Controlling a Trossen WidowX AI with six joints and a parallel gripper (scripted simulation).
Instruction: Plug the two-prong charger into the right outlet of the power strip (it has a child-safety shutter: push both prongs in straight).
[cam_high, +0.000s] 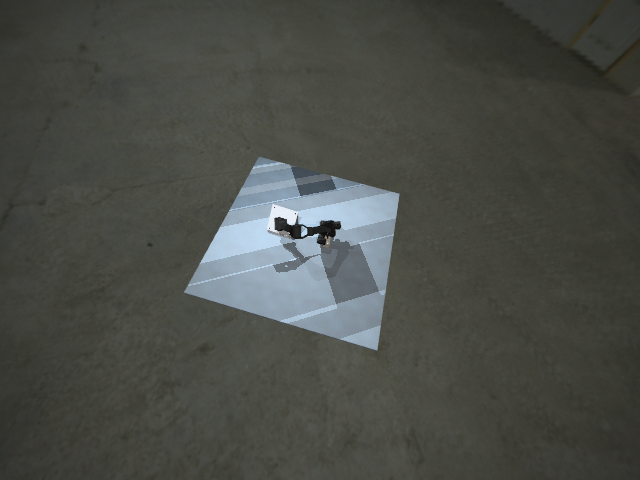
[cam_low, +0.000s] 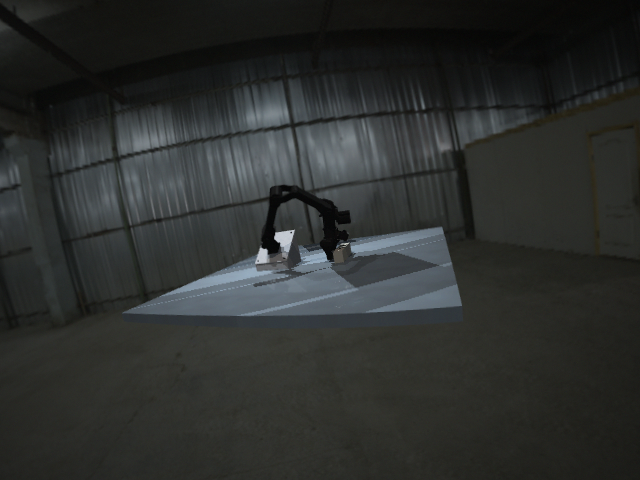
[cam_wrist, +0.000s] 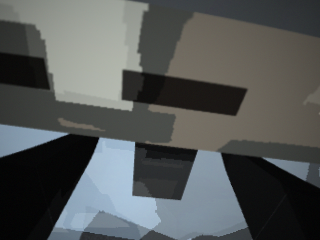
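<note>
The beige power strip (cam_low: 341, 253) (cam_high: 327, 241) stands on the table beside my gripper. In the wrist view the strip (cam_wrist: 210, 65) crosses the top, with two dark openings in its near face. The dark charger (cam_wrist: 162, 175) shows below the strip's lower edge, between my fingers. My gripper (cam_low: 330, 256) (cam_wrist: 162, 139) is open, with a gap between each finger and the charger. Its tips are low, close to the strip. The prongs are not visible, and I cannot tell whether they are in an outlet. The charger is too small to make out in the top and exterior views.
The arm's base stands at a tilted white panel (cam_high: 283, 211) (cam_low: 287, 243) on the pale blue table (cam_high: 248, 294) (cam_low: 201, 304). The arm arches from there to the strip. Shadow bands cross the table top. The table's edges drop to a concrete floor.
</note>
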